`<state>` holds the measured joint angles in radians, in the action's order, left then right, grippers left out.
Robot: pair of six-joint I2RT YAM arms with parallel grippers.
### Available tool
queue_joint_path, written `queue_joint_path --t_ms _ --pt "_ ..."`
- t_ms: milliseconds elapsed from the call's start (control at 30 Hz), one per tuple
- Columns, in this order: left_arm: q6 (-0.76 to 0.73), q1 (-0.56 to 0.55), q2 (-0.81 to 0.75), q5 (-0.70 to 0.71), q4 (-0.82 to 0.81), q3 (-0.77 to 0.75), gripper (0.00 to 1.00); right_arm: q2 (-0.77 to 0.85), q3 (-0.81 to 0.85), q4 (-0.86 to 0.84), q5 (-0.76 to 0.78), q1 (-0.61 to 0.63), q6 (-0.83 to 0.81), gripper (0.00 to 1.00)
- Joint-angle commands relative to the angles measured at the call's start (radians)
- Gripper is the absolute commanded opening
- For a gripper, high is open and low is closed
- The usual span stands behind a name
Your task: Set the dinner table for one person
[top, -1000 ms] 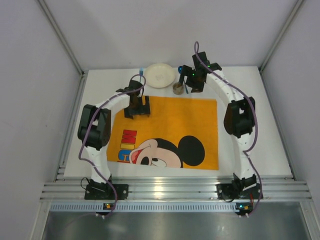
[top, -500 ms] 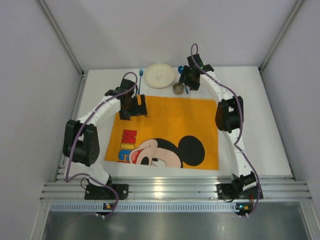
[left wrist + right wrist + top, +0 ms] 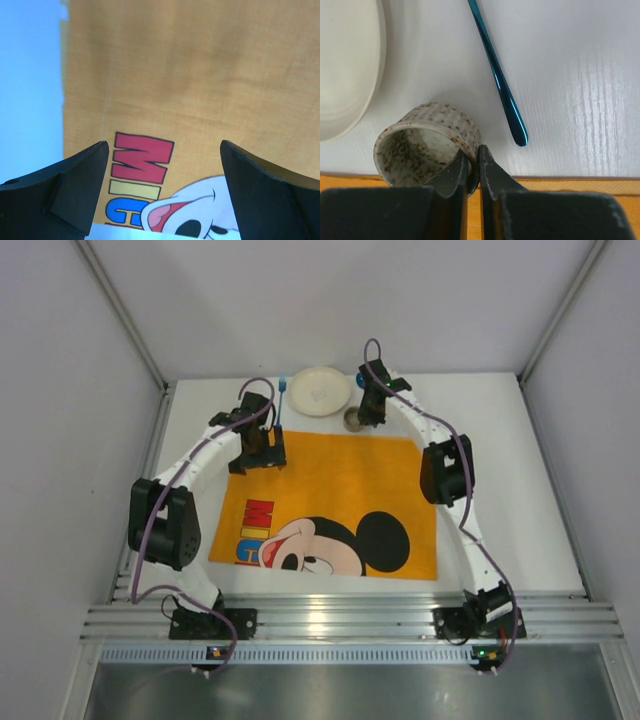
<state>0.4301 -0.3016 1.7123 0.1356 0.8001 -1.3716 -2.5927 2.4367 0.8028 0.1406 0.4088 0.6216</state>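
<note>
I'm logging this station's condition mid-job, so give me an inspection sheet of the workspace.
Surface: white dinner table, orange cartoon-mouse placemat lying flat on it.
Job's things: cream plate, speckled cup, light blue utensil, metallic blue utensil, all on the table past the placemat's far edge.
Clutter: nothing seen.
Grippers: left gripper open above the placemat; right gripper shut on the cup's rim.
Cables: purple cable looped along each arm.
Surroundings: pale enclosure walls, aluminium rails at the near edge.

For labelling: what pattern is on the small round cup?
The small round ceramic cup is cream with brown speckles; clearest in right wrist view.
</note>
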Motion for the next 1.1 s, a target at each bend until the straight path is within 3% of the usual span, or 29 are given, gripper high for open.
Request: queue_joint_path --t_ms 0,167,267,367,467,567,700,800,833,933,1067 --pt "-0.028 0.007 0.05 0.169 0.004 -0.13 0.99 0.06 0.029 -0.008 0.039 0.007 -0.029 0.0" --pt "-0.008 0.056 0.19 0.066 -0.051 -0.349 0.99 0.337 -0.195 -0.036 0.074 0.005 -0.069 0.0" --pt "-0.002 0.064 0.306 0.026 -0.09 -0.49 0.98 0.533 -0.525 -0.066 0.105 0.007 -0.065 0.0" --pt "-0.002 0.065 0.47 -0.017 -0.047 -0.702 0.98 0.676 -0.751 -0.091 0.137 0.005 -0.049 0.0" --pt "0.007 0.065 0.615 -0.085 -0.039 -0.881 0.98 0.749 -0.875 -0.112 0.149 0.004 -0.039 0.0" --pt "0.038 0.067 0.685 -0.119 -0.099 -0.92 0.98 0.767 -1.0 -0.129 0.137 0.004 -0.026 0.0" --pt "0.084 0.067 0.745 -0.188 -0.189 -0.923 0.97 0.757 -1.05 -0.145 0.08 0.004 -0.033 0.0" --pt "0.108 0.065 0.77 -0.192 -0.243 -0.923 0.96 0.775 -1.067 -0.145 0.063 0.002 -0.04 0.34" --pt "0.122 0.065 0.774 -0.188 -0.268 -0.923 0.96 0.798 -1.073 -0.145 0.068 0.004 -0.045 0.49" --pt "0.151 0.065 0.788 -0.177 -0.301 -0.925 0.96 0.848 -1.085 -0.137 0.074 0.004 -0.06 0.62" --pt "0.191 0.064 0.819 -0.163 -0.352 -0.931 0.96 0.911 -1.099 -0.116 0.073 0.004 -0.066 0.64"
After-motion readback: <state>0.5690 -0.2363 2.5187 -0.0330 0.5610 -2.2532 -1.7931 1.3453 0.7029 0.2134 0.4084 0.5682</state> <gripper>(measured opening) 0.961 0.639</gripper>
